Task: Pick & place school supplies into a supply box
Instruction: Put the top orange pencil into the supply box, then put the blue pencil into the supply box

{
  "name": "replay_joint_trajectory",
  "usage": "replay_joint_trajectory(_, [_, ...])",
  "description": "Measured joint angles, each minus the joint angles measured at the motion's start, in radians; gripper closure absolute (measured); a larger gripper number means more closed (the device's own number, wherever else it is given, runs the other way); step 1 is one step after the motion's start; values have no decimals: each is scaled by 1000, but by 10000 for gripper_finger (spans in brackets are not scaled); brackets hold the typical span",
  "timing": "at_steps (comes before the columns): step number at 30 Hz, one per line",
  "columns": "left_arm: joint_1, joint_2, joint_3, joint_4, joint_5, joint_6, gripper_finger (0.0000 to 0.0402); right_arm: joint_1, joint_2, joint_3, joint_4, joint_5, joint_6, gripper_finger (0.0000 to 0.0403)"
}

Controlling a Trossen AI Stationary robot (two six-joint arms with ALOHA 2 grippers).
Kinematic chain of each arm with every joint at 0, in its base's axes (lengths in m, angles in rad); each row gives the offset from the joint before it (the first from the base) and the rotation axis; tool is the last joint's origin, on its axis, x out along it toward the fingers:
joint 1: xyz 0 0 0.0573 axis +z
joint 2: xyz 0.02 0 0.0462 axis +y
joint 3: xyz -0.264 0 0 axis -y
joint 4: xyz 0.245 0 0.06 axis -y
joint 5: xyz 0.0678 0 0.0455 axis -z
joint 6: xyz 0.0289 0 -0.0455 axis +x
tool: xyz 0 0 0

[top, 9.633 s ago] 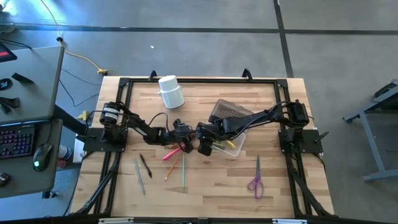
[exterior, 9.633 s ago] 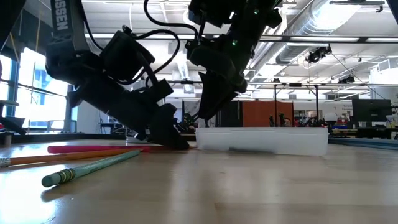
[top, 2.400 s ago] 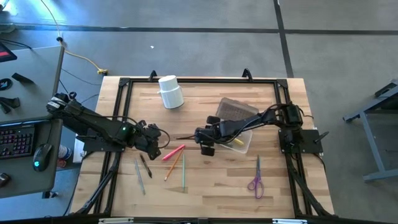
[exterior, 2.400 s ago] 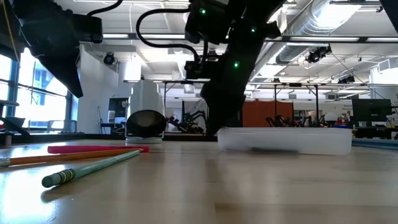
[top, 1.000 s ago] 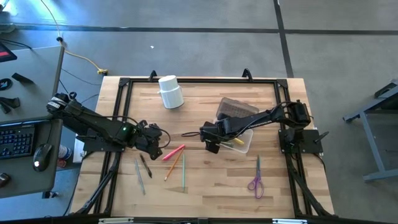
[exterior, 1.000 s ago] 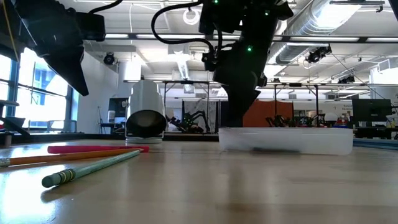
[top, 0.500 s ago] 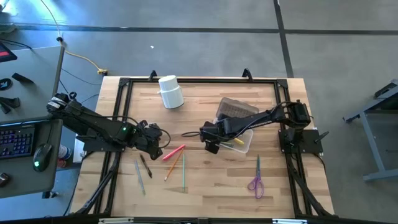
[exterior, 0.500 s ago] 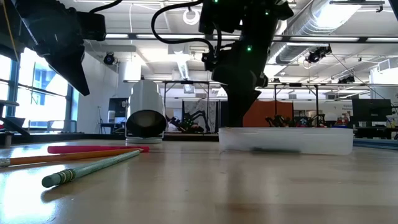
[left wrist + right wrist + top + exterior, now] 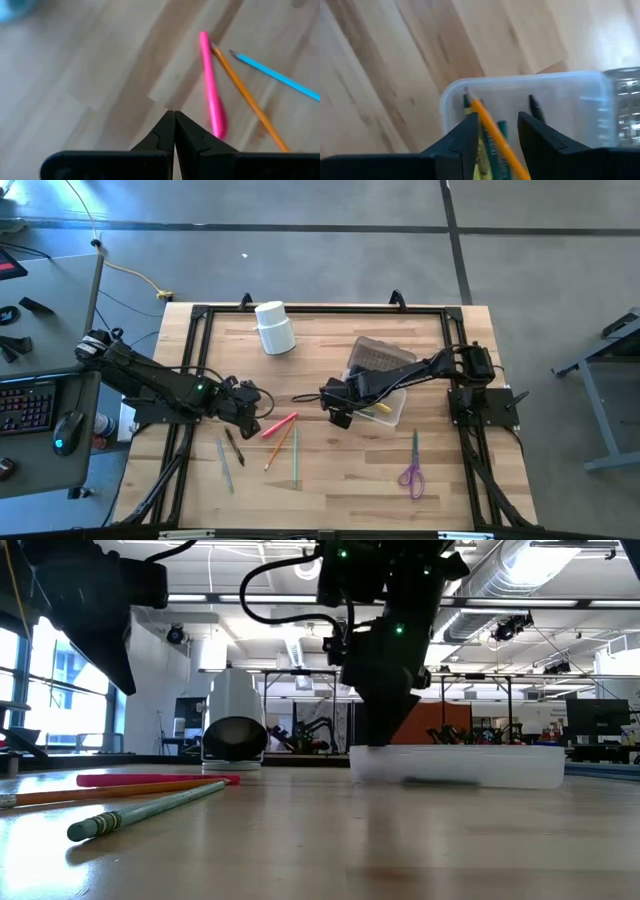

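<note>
Now the right gripper [image 9: 338, 402] hovered at the corner of the clear box [image 9: 530, 95], fingers apart around an orange pencil [image 9: 495, 135]. Well apart, the left gripper [image 9: 173, 116] hung closed and empty beside the pink pen [image 9: 212, 95] on the table [image 9: 330, 470].

A white cup [image 9: 275, 327] lay on its side on the wooden table [image 9: 340, 470], well beyond my left jaws and far off from my right ones, its dark mouth facing the low camera. Out past my left side stood a grey desk [image 9: 50, 310] with a keyboard [image 9: 25, 405] and mouse [image 9: 62, 432].
</note>
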Motion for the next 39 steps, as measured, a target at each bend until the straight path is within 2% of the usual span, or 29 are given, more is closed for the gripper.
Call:
replay_joint_trajectory(4, [0,0,0,28,90,0,364,0,-2,0,-6,0,0,281])
replay_joint_trajectory(10, [0,6,0,84,169,2,365,1,-30,0,-9,-148,3,281])
replay_joint_trajectory(15, [0,35,2,121,175,58,352,27,-73,1,49,-132,23,281])
replay_joint_trajectory(17, [0,59,1,119,212,106,345,38,-90,1,104,-124,5,281])
replay_joint_trajectory(21, [0,132,0,105,369,211,329,58,-101,2,242,-94,-87,281])
replay_joint_trajectory(26, [-27,227,0,28,678,228,301,74,-101,2,360,-100,-91,281])
replay_joint_trajectory(30, [-101,269,0,-31,792,267,279,75,-101,2,365,-101,-130,281])
replay_joint_trajectory(33, [-161,276,0,-52,777,294,265,75,-101,2,362,-98,-133,281])
replay_joint_trajectory(39, [-309,276,0,-30,627,290,246,75,-101,2,355,-103,-138,281])
